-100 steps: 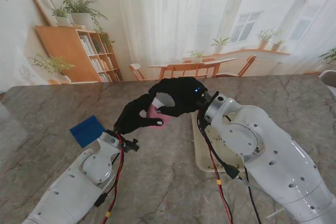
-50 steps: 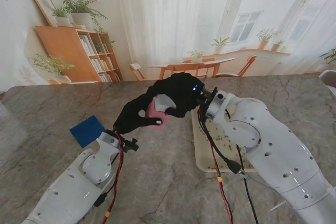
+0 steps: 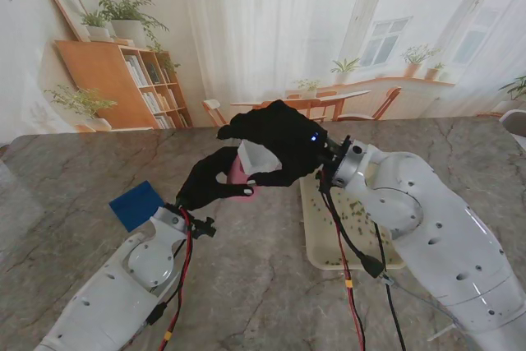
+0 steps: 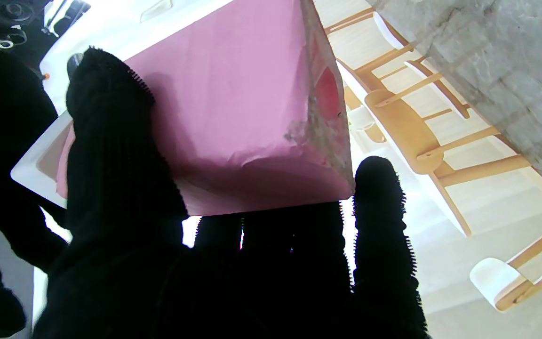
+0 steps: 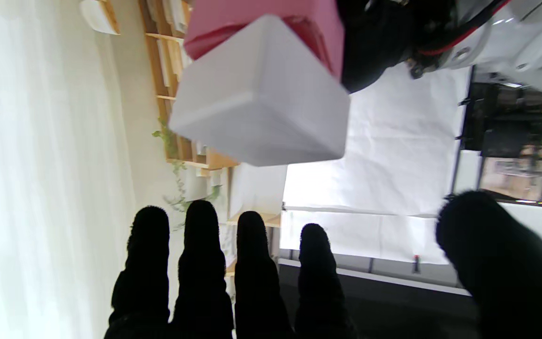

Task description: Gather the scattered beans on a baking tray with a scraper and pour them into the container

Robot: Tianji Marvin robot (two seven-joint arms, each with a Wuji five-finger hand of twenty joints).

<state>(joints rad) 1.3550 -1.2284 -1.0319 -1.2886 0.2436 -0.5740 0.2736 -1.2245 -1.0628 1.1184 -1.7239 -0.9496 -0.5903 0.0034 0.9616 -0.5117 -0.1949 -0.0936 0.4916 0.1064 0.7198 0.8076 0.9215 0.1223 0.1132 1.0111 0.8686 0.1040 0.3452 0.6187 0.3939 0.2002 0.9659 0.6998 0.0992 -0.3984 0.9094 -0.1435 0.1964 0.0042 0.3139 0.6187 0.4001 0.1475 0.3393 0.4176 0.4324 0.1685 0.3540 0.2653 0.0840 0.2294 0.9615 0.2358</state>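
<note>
Pink square plastic container (image 3: 239,173) gripped by left robot hand (image 3: 212,180), beside cream baking tray (image 3: 316,240); right robot hand (image 3: 275,148) releases white block (image 3: 253,156).

Both arms: glossy white moulded shells, rounded joint housings with circular end caps and small dark screw holes. Left arm (image 3: 123,285) has red and black cables along its inner side, yellow band low down, black connector cluster at the wrist. Right arm (image 3: 427,236) is bulkier in view, silver ring at the wrist flange, red and black cables hanging loose, yellow marker on the red one, black inline plug. Left hand (image 3: 212,180) and right hand (image 3: 279,150) both in black knitted gloves, ribbed weave on fingers (image 4: 111,155). Small blue LED lit on the right hand's back.
</note>
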